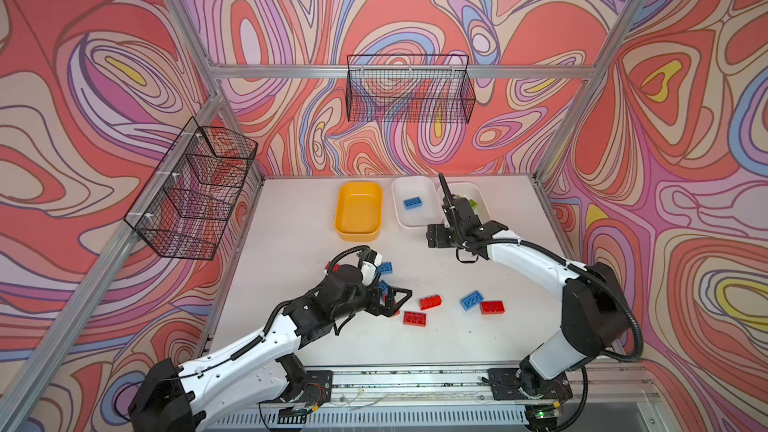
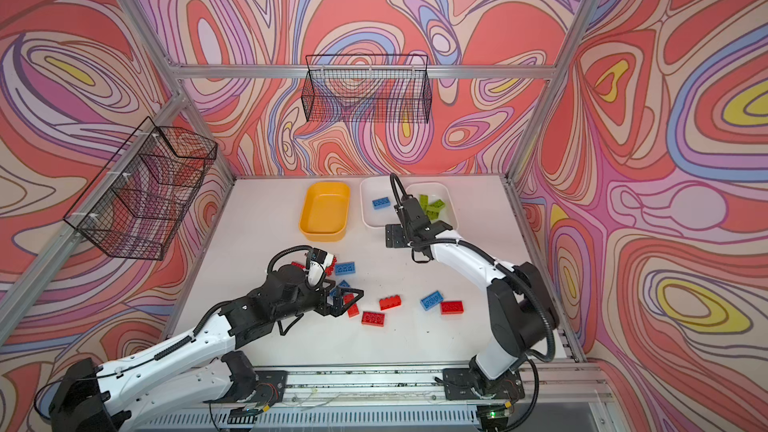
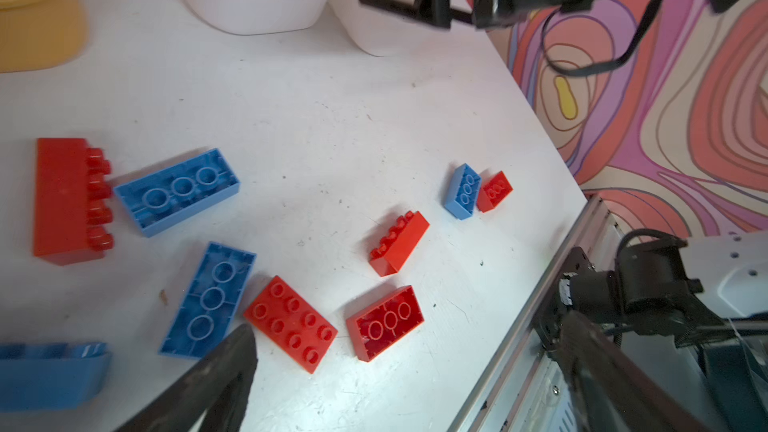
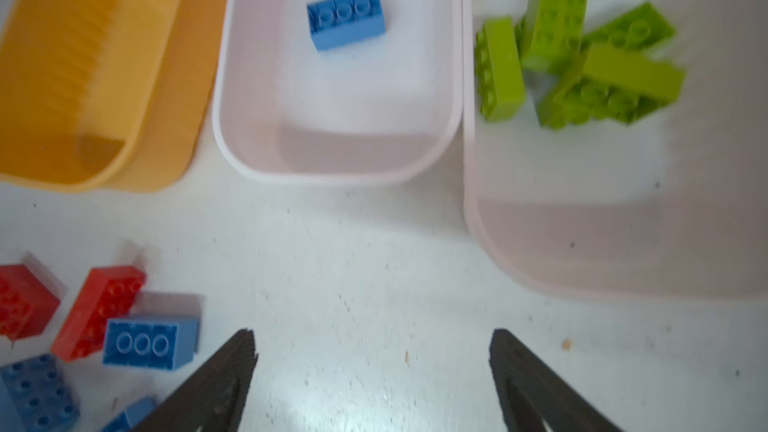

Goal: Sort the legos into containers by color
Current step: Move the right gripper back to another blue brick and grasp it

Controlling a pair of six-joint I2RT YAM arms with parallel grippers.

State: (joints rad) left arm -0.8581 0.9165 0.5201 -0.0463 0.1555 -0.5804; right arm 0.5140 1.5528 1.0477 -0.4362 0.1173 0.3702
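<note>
The green legos [image 4: 582, 56] are piled in the right-hand white tub [image 4: 582, 209]. One blue brick [image 1: 413, 203] is parked in the middle white tub [image 1: 417, 222]. The yellow tub [image 1: 358, 211] is lined up to their left along the back of the table. The loose red bricks [image 1: 430, 302] and loose blue bricks [image 1: 471, 300] are scattered over the middle of the white tabletop [image 1: 291, 218] (scuffed and a bit speckled up close).

The table is boxed in by aluminium framing [image 1: 399, 71] and swirly pink, red and purple walls [image 1: 415, 6]. Black wire baskets [image 1: 409, 93] are hung on them.

The left gripper [image 1: 398, 303] is held low over the loose cluster with its fingers spread wide and nothing gripped. Whether a brick is touched can't be told. The right gripper [image 4: 372, 332] is spread wide too, with only bare table seen between its fingers, just in front of the white tubs.
</note>
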